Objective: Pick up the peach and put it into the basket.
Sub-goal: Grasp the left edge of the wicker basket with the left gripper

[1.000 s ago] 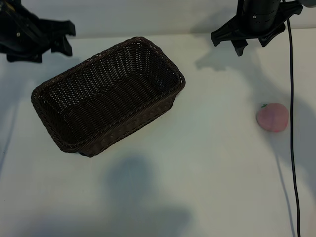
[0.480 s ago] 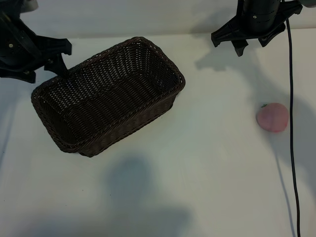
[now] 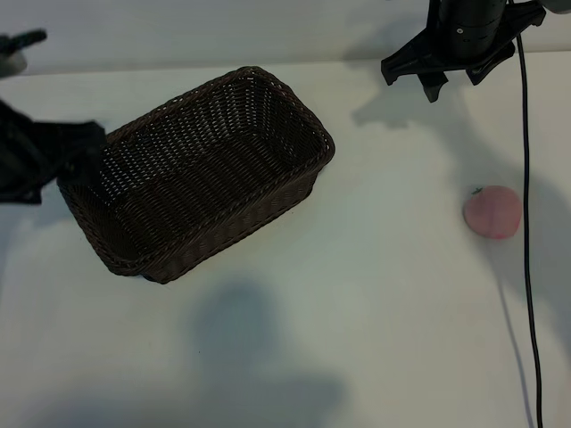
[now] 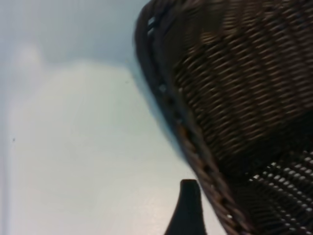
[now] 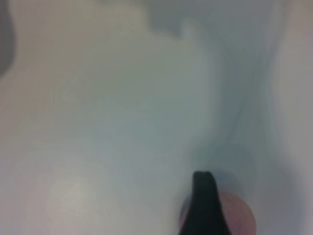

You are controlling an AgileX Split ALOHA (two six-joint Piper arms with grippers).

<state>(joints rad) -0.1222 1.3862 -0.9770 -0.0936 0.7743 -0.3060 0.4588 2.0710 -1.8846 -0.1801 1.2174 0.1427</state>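
Left gripper: we see our left gripper (image 3: 40,160) at the basket's outer short end, on the side away from the peach; its fingers stand wide apart and hold nothing.
Left finger: in the left wrist view one dark fingertip (image 4: 188,208) sits just beside the braided rim, outside the basket.
Right gripper: our right gripper (image 3: 459,76) hangs beyond the basket's far corner, near the table's back edge, its fingers spread and empty.
Right finger: in the right wrist view one fingertip (image 5: 204,205) partly covers the peach (image 5: 239,218).
Basket: the basket (image 3: 294,183) lies at an angle on the white table (image 3: 357,312), with nothing in it.
Peach: the peach (image 3: 492,212) rests on the table well apart from the basket, on the right gripper's side, untouched.
Cable: a dark cable (image 3: 528,267) runs down past the peach, on the side away from the basket.
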